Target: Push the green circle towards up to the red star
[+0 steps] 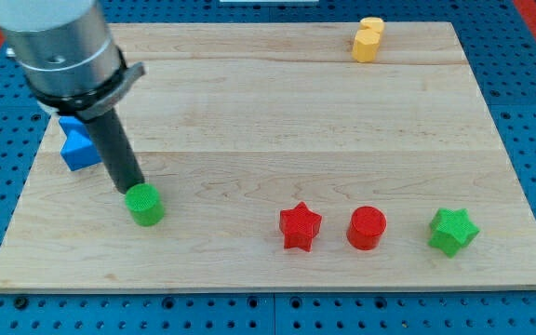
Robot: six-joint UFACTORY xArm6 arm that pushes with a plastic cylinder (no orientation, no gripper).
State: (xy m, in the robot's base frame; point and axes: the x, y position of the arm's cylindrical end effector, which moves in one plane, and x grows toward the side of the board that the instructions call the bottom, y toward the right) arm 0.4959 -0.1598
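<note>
Dark and straight, the rod slants down from the grey cylinder (59,46) at the view's upper left, and my tip (132,189) sits right at the upper-left edge of the green circle (145,205), touching it or all but touching; the exact contact is too fine to tell. No fingers exist on this arm, so nothing is held: the rod only reaches the block's upper edge.

Green circle lies in the lower left part of the table (268,112), well apart from the red star (299,226), which sits to the view's right of it and slightly lower, near the table's bottom edge. Just right of the star is a red circle (367,227), close but not touching. Further right again, near the table's right edge, is a green star (453,231). These three form a rough row along the view's bottom.

Behind the rod, toward the view's left edge, a blue block (78,146) is partly hidden by the rod and the cylinder; its shape cannot be made out fully. At the view's top right, two yellow blocks stand together near the table's top edge, far from all the others. Around the wooden table runs a blue perforated surface (529,74).
</note>
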